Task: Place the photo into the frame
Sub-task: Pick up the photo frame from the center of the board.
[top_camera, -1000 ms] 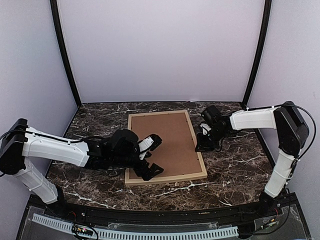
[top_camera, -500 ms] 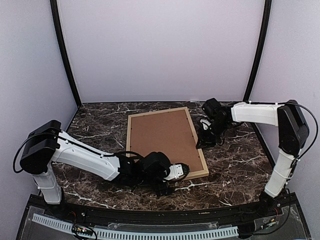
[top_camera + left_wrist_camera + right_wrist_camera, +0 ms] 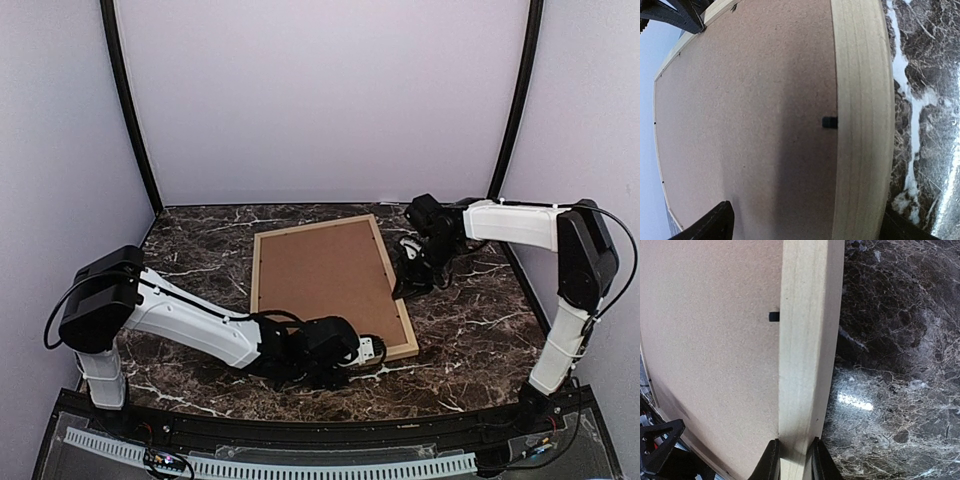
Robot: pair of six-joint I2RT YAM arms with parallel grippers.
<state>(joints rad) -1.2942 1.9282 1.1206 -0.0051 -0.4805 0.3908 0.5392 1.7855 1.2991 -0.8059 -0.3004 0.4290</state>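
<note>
The frame point(image 3: 254, 282) lies face down on the marble table, its brown backing board point(image 3: 325, 275) facing up. The photo is hidden from every view. My right gripper point(image 3: 403, 284) is at the frame's right rail, and in the right wrist view it point(image 3: 796, 460) is shut on that light wood rail point(image 3: 805, 340). My left gripper point(image 3: 367, 350) is low at the frame's near rail. In the left wrist view it point(image 3: 807, 230) is open, one finger over the backing board point(image 3: 740, 125) and the other outside the wood rail point(image 3: 860, 125).
Dark marble tabletop point(image 3: 470, 320) surrounds the frame. White walls and two black posts point(image 3: 128, 110) close in the back and sides. A small black tab point(image 3: 829, 122) sits on the backing beside the rail. My left arm lies across the near table strip.
My left gripper has moved a little, from over the frame's near middle to its near rail, staying open. The right gripper has kept its hold and the frame's far end has shifted slightly.
</note>
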